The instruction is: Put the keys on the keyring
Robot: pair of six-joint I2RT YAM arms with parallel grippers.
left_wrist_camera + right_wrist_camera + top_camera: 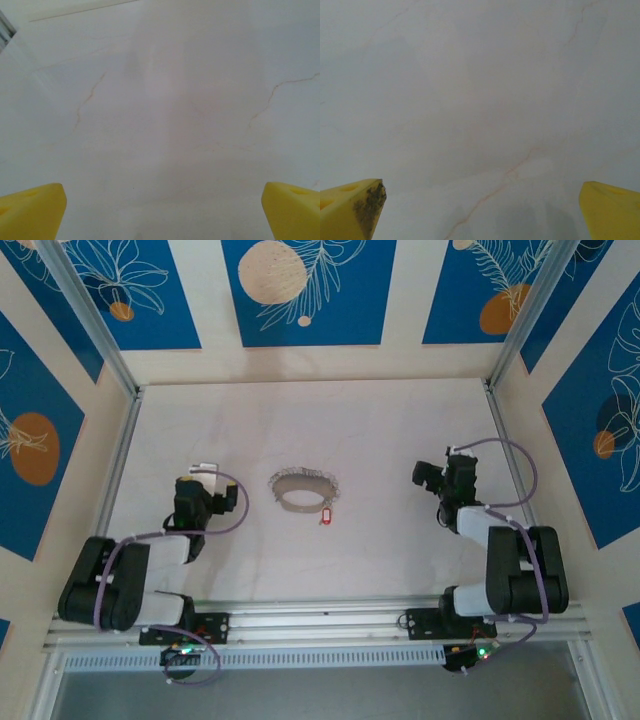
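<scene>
White marbled table (400, 430): the thin silvery chain-link loop (298, 507) lies mid-table, with the tiny red-headed metal key (325, 515) just beside its near-right edge. Your left gripper (203, 472) and right gripper (432, 476) flank them, fingers wide apart and empty. Right looks marginally nearer the key.

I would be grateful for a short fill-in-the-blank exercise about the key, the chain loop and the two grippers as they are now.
1. The key has a ____ head.
2. The keyring lies on the table ____ the two arms.
3. The left gripper and the right gripper are both ____, holding nothing.
4. Their fingertips are coloured ____.

Missing words: red; between; open; yellow.
</scene>
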